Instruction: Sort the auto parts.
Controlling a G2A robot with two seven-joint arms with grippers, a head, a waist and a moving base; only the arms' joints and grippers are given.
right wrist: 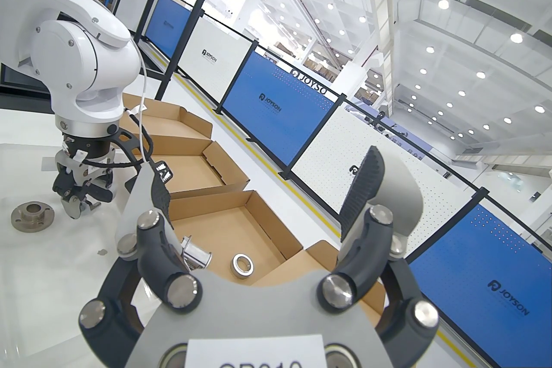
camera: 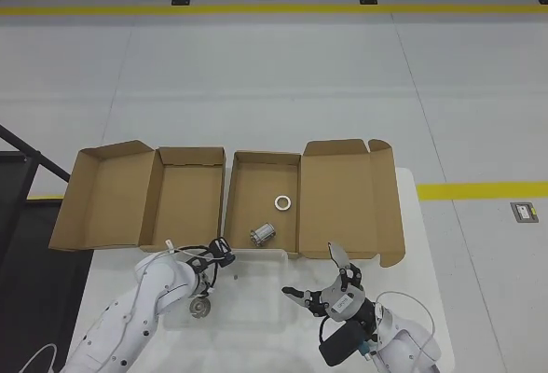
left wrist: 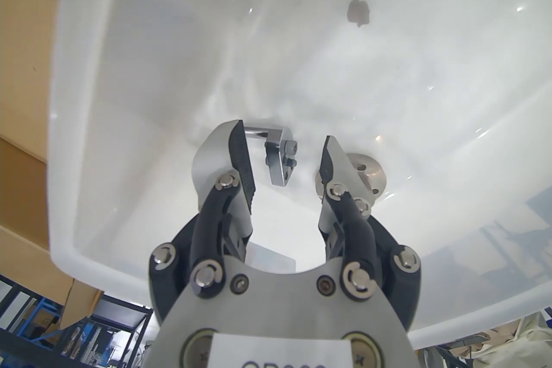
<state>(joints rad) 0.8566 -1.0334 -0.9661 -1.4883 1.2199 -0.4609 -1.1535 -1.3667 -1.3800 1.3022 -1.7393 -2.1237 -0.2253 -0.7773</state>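
My left gripper (left wrist: 282, 136) hangs open inside a white tray (left wrist: 86, 85), its fingers on either side of a small shiny metal bracket (left wrist: 278, 162) without clamping it. A round metal flange (left wrist: 368, 171) lies just beyond one finger; it also appears in the top view (camera: 198, 306) and the right wrist view (right wrist: 31, 214). My right gripper (camera: 316, 273) is open and empty, raised above the table's front right, tilted upward (right wrist: 265, 160). The right cardboard box (camera: 246, 200) holds a metal ring (camera: 281, 201) and a shiny cylindrical part (camera: 261, 234).
The left cardboard box (camera: 185, 200) stands open with a bare floor, flaps spread wide. A small dark speck (left wrist: 359, 12) sits on the tray floor. The boxes line the table's far edge; a black frame (camera: 13, 149) stands to the left.
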